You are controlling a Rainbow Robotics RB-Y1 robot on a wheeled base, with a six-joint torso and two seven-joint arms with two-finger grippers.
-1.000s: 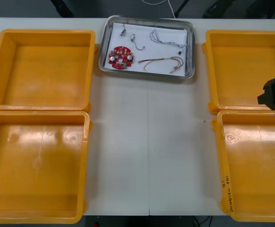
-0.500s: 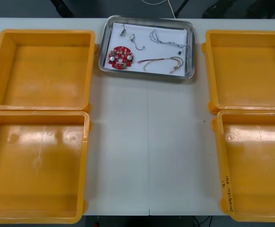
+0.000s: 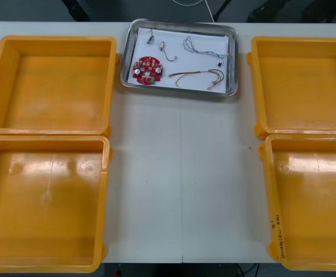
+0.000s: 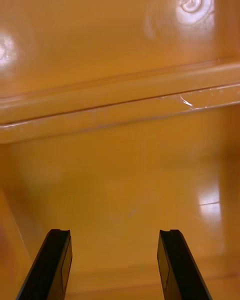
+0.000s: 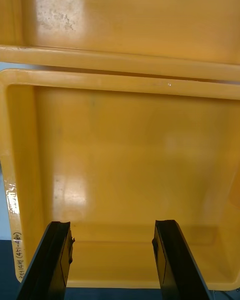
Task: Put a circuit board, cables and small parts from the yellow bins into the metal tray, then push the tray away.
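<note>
Your tray [image 3: 233,57] sits loaded at the far middle of the table [image 3: 179,173].
Its long axis runs left-right; it holds the board [image 3: 148,70] and cables [image 3: 200,77]. Your left claw [image 5: 112,224] and right claw [image 4: 114,232] gape apart over yellow bins [image 5: 130,155].

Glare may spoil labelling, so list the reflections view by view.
Front view: pale sheen on the near left bin and near right bin floors; tray rim shines. Right wrist view: bright spots on the right bins beyond the open right gripper. Left wrist view: soft patch on a left bin ahead of the open left gripper.
</note>
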